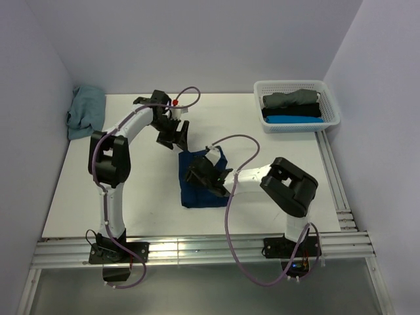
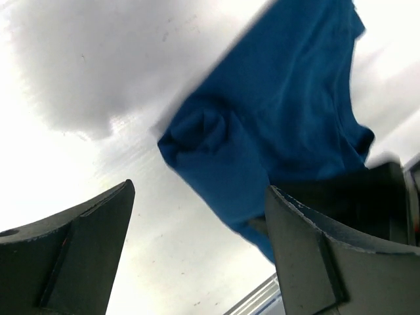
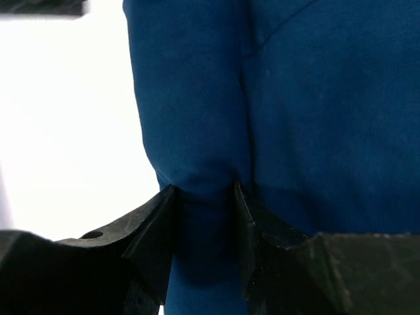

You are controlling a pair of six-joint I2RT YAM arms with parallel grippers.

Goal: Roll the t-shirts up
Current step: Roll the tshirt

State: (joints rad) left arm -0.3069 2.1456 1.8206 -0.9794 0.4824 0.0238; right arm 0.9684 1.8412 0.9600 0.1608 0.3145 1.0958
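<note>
Top external: dark navy blue cloth t-shirt (image 1: 200, 193) lies bunched on the white table (image 1: 151, 210), roughly centre, between the two arms. Right gripper (image 1: 199, 174) is down on the shirt's far half, its arm reaching in from the right. Left gripper (image 1: 177, 141) sits just past the shirt's far left corner. Can't tell from this view whether it touches the cloth.

Left wrist: left gripper (image 2: 200, 190) has its jaws wide apart with nothing between them. Both black fingers (image 2: 79, 249) are bare. The navy shirt (image 2: 282, 118) lies on the table below and ahead, with a rumpled, tucked-in corner nearest the camera. The right-hand finger overlaps the cloth edge in this view, contact unclear.

Right wrist: right gripper (image 3: 205, 190) is clamped on a raised fold of the navy shirt (image 3: 315, 131). Cloth fills the gap and presses against both fingers (image 3: 151, 223). The fold runs away from the camera as a rounded ridge, with flatter cloth to its right and bare table to its left.

Other shirts: white plastic mesh basket (image 1: 331, 108) at the table's far right corner holds three, side by side: grey t-shirt (image 1: 292, 100) farthest, black t-shirt (image 1: 292, 111) in the middle, bright blue t-shirt (image 1: 295, 119) nearest. Dusty teal t-shirt (image 1: 85, 111) lies crumpled at the far left corner by the wall, well apart from both grippers.
</note>
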